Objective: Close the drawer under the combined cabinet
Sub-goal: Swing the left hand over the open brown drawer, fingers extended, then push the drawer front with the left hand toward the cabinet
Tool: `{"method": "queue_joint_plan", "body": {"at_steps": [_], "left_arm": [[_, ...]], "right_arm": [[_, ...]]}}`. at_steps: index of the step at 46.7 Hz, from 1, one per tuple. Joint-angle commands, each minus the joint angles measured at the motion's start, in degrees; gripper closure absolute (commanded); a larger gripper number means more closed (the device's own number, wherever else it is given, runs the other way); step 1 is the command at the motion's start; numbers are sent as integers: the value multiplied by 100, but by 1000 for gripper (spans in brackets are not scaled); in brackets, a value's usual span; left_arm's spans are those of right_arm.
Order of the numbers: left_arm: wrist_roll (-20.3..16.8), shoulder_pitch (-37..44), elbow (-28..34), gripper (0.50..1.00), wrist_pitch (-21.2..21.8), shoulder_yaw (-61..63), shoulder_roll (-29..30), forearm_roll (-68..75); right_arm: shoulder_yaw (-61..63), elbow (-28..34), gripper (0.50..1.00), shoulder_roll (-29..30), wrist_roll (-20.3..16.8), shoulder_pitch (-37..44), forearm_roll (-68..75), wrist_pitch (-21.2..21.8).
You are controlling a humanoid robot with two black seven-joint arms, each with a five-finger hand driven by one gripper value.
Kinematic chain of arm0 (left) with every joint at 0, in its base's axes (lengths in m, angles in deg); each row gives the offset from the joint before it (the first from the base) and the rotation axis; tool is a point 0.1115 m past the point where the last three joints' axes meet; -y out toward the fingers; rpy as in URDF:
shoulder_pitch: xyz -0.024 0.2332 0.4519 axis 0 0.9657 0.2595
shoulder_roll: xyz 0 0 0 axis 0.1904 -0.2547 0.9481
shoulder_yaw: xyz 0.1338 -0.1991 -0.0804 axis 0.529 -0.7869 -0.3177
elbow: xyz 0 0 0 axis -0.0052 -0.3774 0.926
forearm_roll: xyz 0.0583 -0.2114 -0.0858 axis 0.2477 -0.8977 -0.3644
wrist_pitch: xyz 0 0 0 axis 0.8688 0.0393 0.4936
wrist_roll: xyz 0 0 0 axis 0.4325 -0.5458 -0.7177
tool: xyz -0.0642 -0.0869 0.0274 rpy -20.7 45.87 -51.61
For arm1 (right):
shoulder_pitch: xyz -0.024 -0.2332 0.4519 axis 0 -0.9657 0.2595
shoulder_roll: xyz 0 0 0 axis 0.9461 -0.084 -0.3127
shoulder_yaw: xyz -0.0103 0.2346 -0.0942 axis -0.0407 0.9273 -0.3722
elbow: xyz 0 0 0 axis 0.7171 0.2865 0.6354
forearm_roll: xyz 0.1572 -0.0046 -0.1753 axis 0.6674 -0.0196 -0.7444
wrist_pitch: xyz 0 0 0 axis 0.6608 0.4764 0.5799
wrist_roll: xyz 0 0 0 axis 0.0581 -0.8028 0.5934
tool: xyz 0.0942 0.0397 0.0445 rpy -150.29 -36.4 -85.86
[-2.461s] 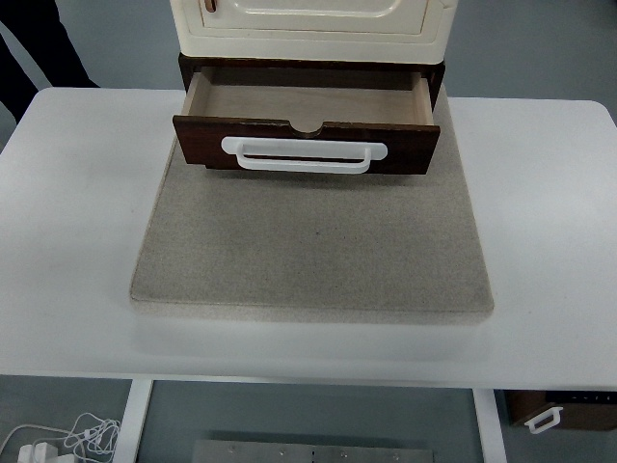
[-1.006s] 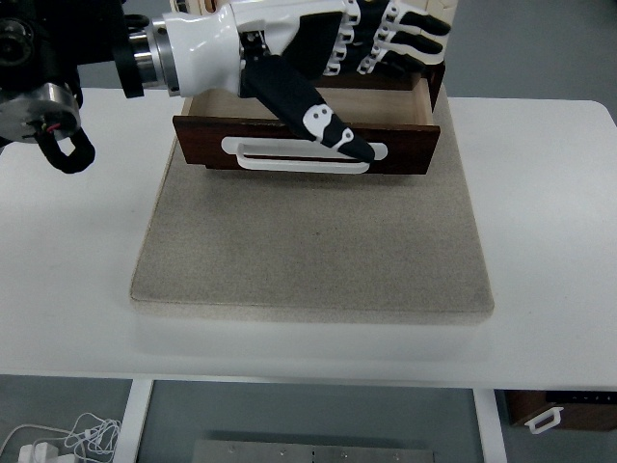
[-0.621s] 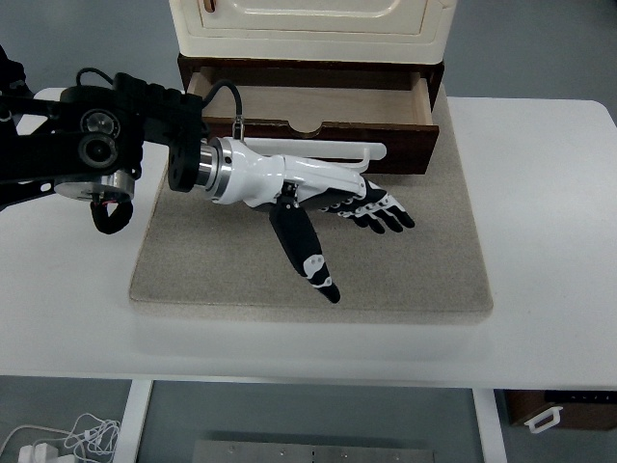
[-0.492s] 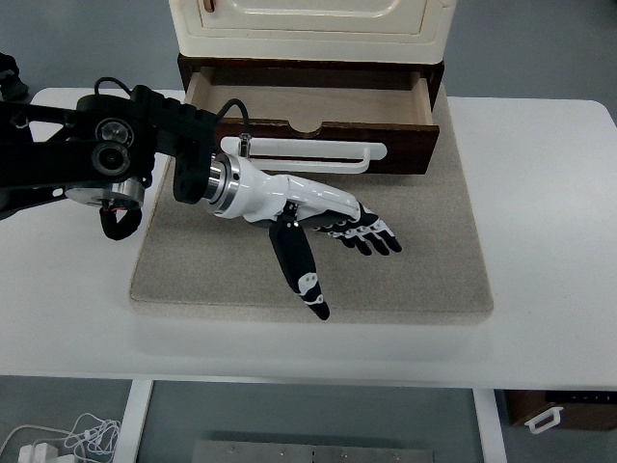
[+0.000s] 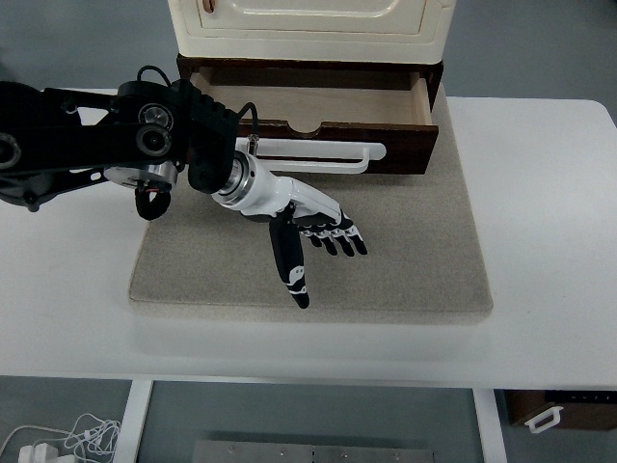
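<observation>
A dark wooden drawer with a white handle stands pulled out under the cream cabinet; its pale inside shows nothing in it. My left hand hovers over the grey mat in front of the drawer, a little below the handle. Its fingers are spread and hold nothing, thumb pointing toward me. The black left arm comes in from the left edge.
The mat lies on a white table. Cables and a plug lie on the floor at the lower left. Another small drawer front with a white handle shows at the lower right.
The left arm swung in from the left, passed over the drawer, then dropped in front of it. Over the last half second the fingers drew back left. The drawer has not moved.
</observation>
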Motion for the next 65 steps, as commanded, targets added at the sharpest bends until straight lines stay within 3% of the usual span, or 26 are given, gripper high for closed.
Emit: {"method": "queue_joint_plan", "body": {"at_steps": [1, 11, 30, 65], "left_arm": [[17, -12, 226, 500, -68, 76, -68, 0], [26, -47, 587, 500, -288, 93, -217, 18], [26, -118, 1123, 500, -288, 93, -604, 387], [-62, -109, 2169, 500, -279, -82, -798, 519]], "right_arm": [[0, 0, 548, 0, 0, -1, -1, 3], [0, 0, 548, 0, 0, -1, -1, 3], [0, 0, 548, 0, 0, -1, -1, 3], [0, 0, 548, 0, 0, -1, -1, 3]]}}
